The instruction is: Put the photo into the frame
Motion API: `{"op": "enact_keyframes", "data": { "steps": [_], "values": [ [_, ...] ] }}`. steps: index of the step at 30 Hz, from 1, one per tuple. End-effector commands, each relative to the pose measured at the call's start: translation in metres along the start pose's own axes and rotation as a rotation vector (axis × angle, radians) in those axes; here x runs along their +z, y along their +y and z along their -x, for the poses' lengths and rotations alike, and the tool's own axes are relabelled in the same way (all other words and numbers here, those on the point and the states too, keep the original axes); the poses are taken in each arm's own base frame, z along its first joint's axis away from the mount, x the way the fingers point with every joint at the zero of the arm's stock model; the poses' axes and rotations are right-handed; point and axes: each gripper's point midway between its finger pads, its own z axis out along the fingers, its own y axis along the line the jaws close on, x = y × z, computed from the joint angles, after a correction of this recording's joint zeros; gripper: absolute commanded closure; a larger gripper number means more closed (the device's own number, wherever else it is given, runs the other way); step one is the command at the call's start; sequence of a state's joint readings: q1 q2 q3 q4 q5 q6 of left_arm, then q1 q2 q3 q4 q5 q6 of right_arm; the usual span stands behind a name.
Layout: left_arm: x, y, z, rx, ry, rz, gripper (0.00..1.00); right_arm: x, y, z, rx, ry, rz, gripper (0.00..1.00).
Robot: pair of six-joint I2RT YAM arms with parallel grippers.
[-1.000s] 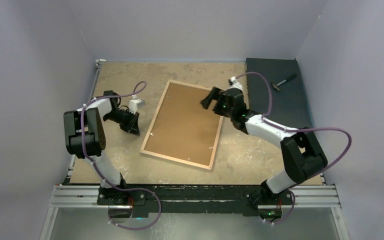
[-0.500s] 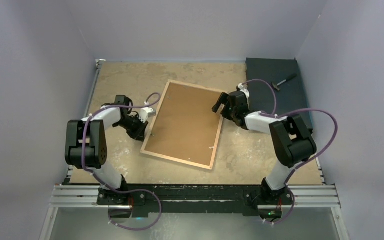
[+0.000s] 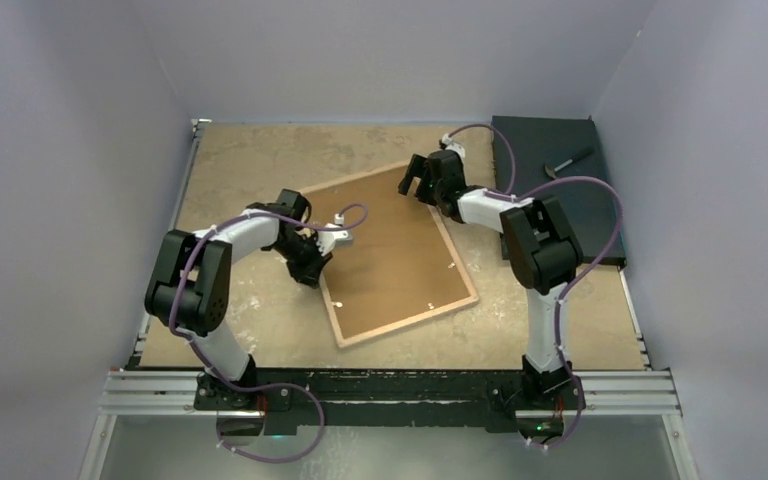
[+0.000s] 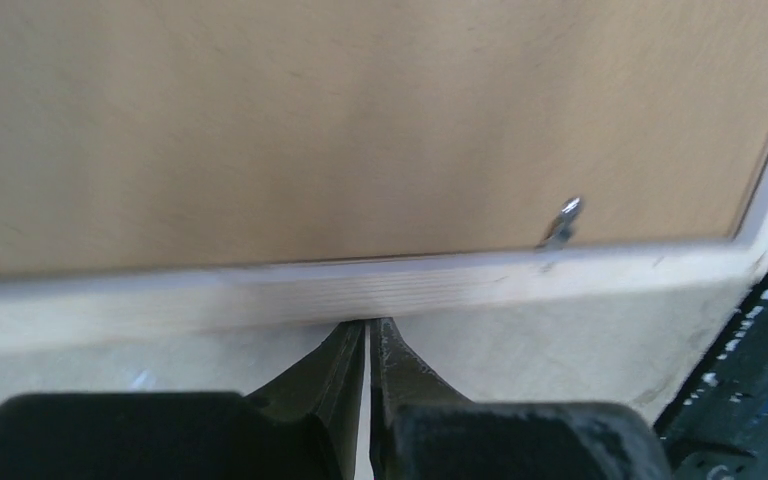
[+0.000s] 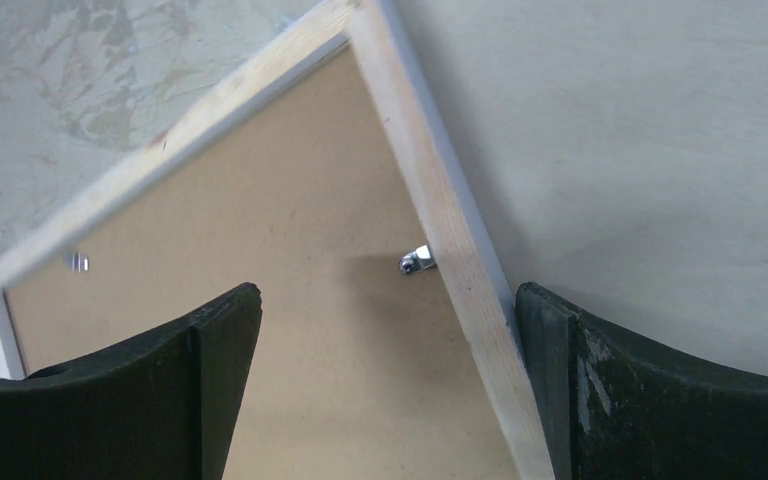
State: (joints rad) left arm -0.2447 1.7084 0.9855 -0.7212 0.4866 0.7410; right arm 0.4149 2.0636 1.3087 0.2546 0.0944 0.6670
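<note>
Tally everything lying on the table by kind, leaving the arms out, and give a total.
frame: 1
brown backing board, seated in the frame's back: 1
black slab: 1
hammer, lying on the slab: 1
Total: 4

Left fingers (image 4: 332, 378) pinched together, arm bent inward; right fingers (image 5: 195, 400) spread wide, arm apparently stretched forward.
</note>
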Motion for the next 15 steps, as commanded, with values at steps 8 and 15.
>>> {"op": "enact_keyframes", "data": {
  "steps": [8, 15],
  "values": [
    [0.048, -0.055, 0.023, 0.091, 0.037, -0.155, 0.94, -0.008, 0.081, -0.029, -0.095, 0.121, 0.188, 0.01],
    [-0.029, -0.032, 0.044, 0.052, -0.042, -0.111, 0.82, -0.035, 0.078, -0.008, -0.096, 0.060, 0.155, 0.01]
  ]
}}
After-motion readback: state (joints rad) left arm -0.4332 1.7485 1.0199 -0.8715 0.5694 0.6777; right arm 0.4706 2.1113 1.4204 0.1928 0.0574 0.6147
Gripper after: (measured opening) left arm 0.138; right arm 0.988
